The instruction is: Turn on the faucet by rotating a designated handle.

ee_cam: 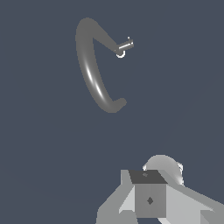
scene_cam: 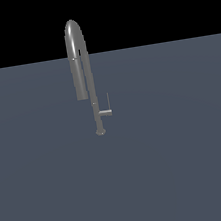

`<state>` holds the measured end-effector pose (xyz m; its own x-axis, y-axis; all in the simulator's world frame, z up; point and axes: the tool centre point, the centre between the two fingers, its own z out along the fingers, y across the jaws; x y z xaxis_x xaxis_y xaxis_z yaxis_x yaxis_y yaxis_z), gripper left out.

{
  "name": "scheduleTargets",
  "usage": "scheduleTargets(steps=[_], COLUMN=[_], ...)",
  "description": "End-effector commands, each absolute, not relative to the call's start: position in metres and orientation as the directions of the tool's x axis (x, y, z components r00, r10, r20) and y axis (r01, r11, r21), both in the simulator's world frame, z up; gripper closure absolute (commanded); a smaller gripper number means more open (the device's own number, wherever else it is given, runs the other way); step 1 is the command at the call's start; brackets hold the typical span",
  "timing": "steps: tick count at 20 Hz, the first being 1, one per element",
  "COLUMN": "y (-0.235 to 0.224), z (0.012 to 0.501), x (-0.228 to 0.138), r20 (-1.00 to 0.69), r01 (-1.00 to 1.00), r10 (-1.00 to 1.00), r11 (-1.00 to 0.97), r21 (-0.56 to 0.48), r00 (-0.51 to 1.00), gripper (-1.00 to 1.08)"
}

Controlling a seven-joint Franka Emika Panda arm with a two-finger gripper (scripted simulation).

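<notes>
Jaws unclear, empty, well apart from faucet (ee_cam: 89,70).

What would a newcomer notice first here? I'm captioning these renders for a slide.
The tall grey faucet stands alone on a flat blue-grey floor, its arched spout rising into the black background. Low on its stem, the short handle sticks out toward the exterior view's right, with a thin lever pointing up. The arm is absent from the exterior view.

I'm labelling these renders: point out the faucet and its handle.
faucet (scene_cam: 77,62), exterior view, on the arched spout tube.
handle (scene_cam: 106,113), exterior view, on the short horizontal stub.
</notes>
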<state>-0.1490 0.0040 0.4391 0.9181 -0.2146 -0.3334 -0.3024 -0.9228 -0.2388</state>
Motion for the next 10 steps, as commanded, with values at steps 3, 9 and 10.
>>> scheduleTargets(steps=[3,9,10], y=[0.003,0.0,-0.001], z=[0.424,0.4,0.396], x=[-0.124,-0.092,-0.086], r20=[-0.415,-0.525,-0.543], r01=[-0.391,-0.509,-0.529], r10=[-0.257,-0.299,-0.304], r11=[-0.878,-0.801,-0.786], r21=[-0.278,-0.316,-0.321], r00=[0.873,0.797,0.783], gripper=[1.08,1.08,1.08])
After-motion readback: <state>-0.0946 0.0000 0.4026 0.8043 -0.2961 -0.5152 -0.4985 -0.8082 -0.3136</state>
